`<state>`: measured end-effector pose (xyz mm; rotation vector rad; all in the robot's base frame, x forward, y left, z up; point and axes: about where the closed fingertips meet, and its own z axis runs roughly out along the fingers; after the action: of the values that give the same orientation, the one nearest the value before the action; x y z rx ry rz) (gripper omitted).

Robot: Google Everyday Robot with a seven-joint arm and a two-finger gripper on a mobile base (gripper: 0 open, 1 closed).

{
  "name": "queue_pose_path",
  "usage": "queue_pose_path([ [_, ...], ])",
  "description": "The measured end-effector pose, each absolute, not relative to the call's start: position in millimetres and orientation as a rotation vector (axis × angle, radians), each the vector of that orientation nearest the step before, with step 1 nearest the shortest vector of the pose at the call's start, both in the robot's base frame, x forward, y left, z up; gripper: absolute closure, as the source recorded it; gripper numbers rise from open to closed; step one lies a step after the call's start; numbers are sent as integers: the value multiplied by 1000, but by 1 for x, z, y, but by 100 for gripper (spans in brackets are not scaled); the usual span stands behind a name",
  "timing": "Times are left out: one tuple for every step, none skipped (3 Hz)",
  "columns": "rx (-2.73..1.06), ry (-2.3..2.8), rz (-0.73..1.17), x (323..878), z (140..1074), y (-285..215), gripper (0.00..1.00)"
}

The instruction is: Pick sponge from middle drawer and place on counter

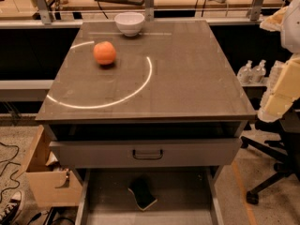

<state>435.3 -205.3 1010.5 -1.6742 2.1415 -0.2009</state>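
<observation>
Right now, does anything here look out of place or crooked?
The sponge lies askew in the open drawer, slanted to its walls. An orange fruit sits loose on the counter. Nothing looks spilled or broken. The gripper is partly in view; it shows with the arm at right.

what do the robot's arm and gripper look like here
Only parts show at the right edge. The arm is a smooth rounded white shell with a cream patch. The gripper, below it and right of the counter, is blocky, pale cream-yellow with flat angular faces. No cables or markings are visible.
</observation>
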Motion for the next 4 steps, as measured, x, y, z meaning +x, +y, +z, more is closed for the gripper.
queue_pose_path([
  [-1674, 2141, -201, 435, 1011, -205, 0],
  [-1641, 2155, -204, 425, 997, -204, 0],
  [-1479, 2163, -208, 386, 977, -201, 0],
  [-1343, 2149, -221, 353, 960, -195, 0],
])
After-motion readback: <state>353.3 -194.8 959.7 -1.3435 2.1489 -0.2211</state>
